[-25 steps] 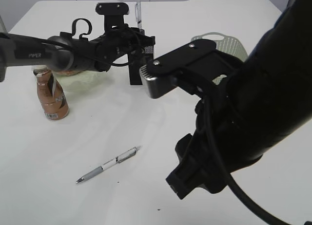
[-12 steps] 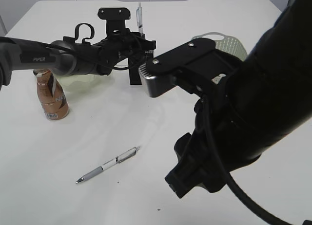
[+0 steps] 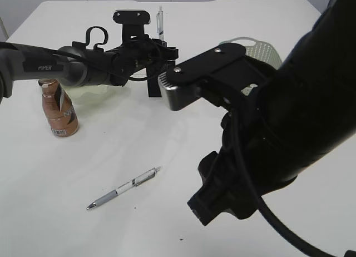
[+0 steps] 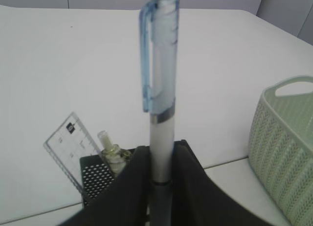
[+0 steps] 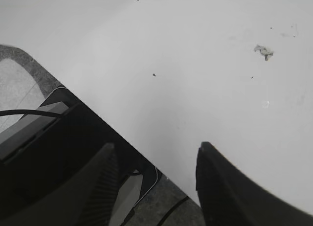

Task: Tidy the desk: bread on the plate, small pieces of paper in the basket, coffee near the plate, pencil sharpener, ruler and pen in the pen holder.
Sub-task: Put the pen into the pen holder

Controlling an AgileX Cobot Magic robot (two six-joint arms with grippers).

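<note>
My left gripper (image 4: 161,155) is starting to let go of a clear blue-clipped pen (image 4: 161,84), held upright just over the black mesh pen holder (image 4: 93,174). In the holder stand a clear ruler (image 4: 68,140) and a small clear-green item (image 4: 110,150). In the exterior view that pen (image 3: 161,20) sticks up above the holder (image 3: 153,87). A second, silver pen (image 3: 123,188) lies on the table at the front. A brown coffee bottle (image 3: 58,109) stands at the left beside the pale green plate (image 3: 92,94). My right gripper (image 5: 156,157) is open and empty over the table edge. The bread is hidden.
A light green basket (image 3: 258,48) stands behind the right arm (image 3: 278,134), which fills the right foreground. In the left wrist view the basket (image 4: 288,138) is right of the holder. A small paper scrap (image 5: 264,51) lies on the white table.
The left gripper has carried the upright pen slightly lower, over the pen holder. The right arm has not moved.
</note>
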